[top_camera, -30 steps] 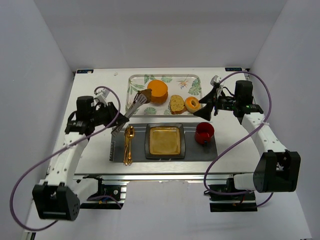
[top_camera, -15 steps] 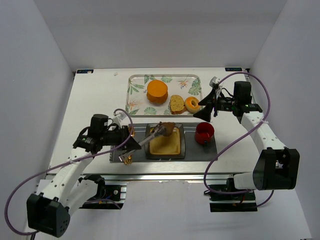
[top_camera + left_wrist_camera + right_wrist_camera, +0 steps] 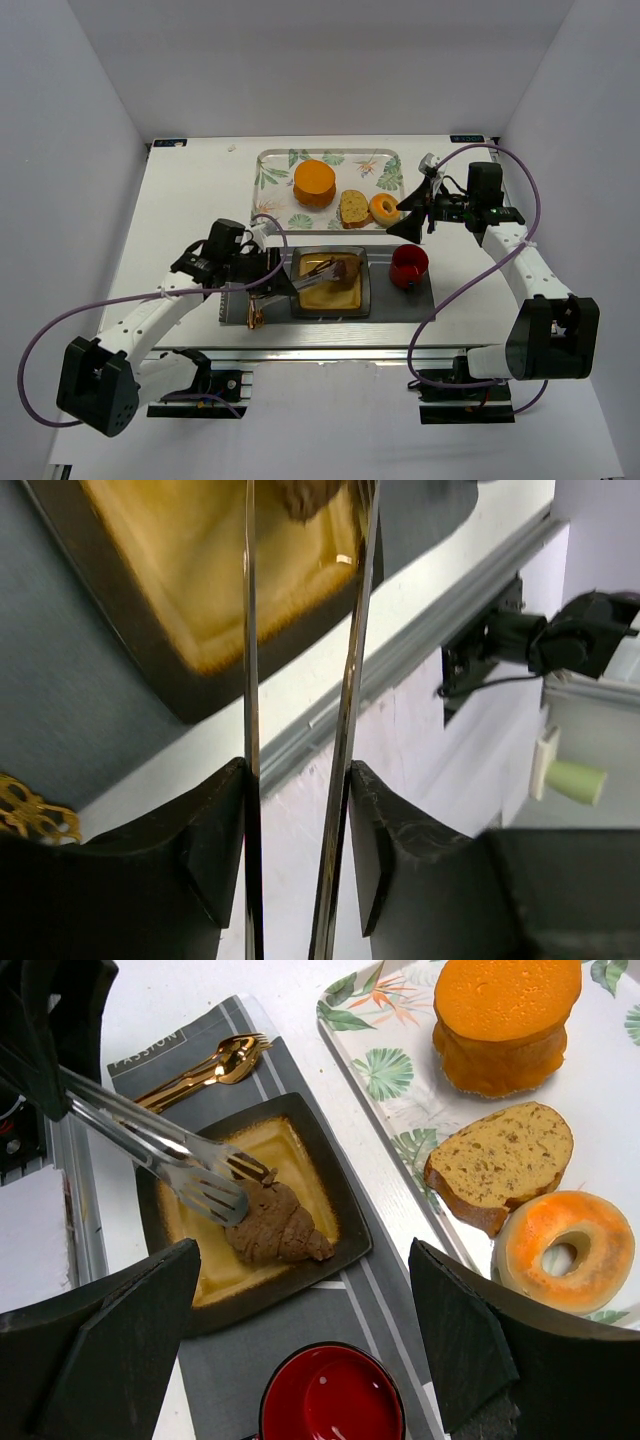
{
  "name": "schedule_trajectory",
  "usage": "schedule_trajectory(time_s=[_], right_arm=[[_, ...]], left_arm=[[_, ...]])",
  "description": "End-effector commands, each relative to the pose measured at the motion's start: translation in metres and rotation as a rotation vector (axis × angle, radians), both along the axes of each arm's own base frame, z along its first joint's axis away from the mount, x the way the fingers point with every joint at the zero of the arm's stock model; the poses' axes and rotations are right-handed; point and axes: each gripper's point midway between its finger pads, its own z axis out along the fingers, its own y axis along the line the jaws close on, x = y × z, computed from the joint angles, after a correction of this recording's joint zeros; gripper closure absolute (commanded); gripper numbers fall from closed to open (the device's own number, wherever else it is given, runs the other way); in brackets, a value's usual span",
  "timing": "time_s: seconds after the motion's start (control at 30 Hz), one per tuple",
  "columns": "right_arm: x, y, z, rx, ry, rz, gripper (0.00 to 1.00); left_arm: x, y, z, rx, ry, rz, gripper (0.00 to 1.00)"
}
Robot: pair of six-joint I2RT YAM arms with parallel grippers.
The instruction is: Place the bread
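Top view: my left claw [image 3: 265, 277] clamps the tongs [image 3: 315, 275]; the right claw [image 3: 408, 212] hangs spread wide.
Left wrist: tong blades sit narrowly apart over the plate [image 3: 190, 640].
Right wrist: the bread [image 3: 275, 1230] lies on the plate, tong tips at its end.
I would ease the tongs open, then lift straight off.

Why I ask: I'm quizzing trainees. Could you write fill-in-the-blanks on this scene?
The croissant lies on the ___.
The left gripper grips the ___.
The cup has the colour ___.
The tray holds ___ foods.
Missing: plate; tongs; red; three.
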Motion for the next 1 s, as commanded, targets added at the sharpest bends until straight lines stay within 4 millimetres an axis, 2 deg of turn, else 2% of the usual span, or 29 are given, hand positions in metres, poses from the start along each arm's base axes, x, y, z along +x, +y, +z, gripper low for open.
schedule_trajectory(time_s=[0.0,0.13,0.27,0.37,0.43,0.47,0.53,0.57,0.7,0.73,0.77,0.8,0.83,0.87,0.93,0.97], right_arm=[[-0.003,0.002,0.015,0.009,-0.055,0.023,0.1],[-0.002,0.002,0.015,0.011,-0.055,0.026,0.11],[-0.001,0.003,0.016,0.014,-0.056,0.029,0.11],[-0.001,0.004,0.016,0.016,-0.054,0.034,0.11],[0.0,0.004,0.017,0.018,-0.057,0.035,0.1],[0.0,0.004,0.017,0.018,-0.056,0.035,0.11],[0.0,0.004,0.017,0.018,-0.06,0.037,0.11],[0.0,0.004,0.017,0.019,-0.057,0.036,0.11],[-0.002,0.004,0.016,0.02,-0.06,0.037,0.11],[-0.002,0.004,0.016,0.021,-0.06,0.037,0.11],[-0.003,0.004,0.016,0.021,-0.065,0.04,0.11],[-0.003,0.004,0.015,0.021,-0.06,0.037,0.11],[-0.003,0.004,0.015,0.021,-0.062,0.037,0.11],[-0.004,0.004,0.015,0.022,-0.061,0.036,0.11],[-0.003,0.004,0.017,0.025,-0.067,0.036,0.11],[-0.003,0.004,0.015,0.026,-0.062,0.034,0.1]], left_arm=[[0.016,0.003,0.025,0.003,-0.105,0.057,0.44],[0.017,0.006,0.029,-0.002,-0.117,0.099,0.38],[0.022,0.01,0.031,-0.001,-0.116,0.147,0.38],[0.037,0.017,0.042,-0.023,-0.15,0.213,0.38],[0.052,0.029,0.051,-0.048,-0.163,0.272,0.39],[0.067,0.041,0.057,-0.069,-0.176,0.336,0.39],[0.08,0.048,0.065,-0.117,-0.167,0.381,0.39],[0.095,0.055,0.072,-0.142,-0.197,0.422,0.4],[0.132,0.051,0.082,-0.219,-0.193,0.47,0.4],[0.142,0.049,0.075,-0.232,-0.141,0.489,0.4],[0.154,0.046,0.084,-0.257,-0.169,0.492,0.4],[0.161,0.046,0.085,-0.262,-0.16,0.503,0.4],[0.173,0.046,0.073,-0.249,-0.116,0.527,0.4],[0.184,0.045,0.082,-0.256,-0.131,0.529,0.4],[0.197,0.045,0.078,-0.237,-0.106,0.542,0.41],[0.204,0.046,0.064,-0.211,-0.065,0.557,0.41]])
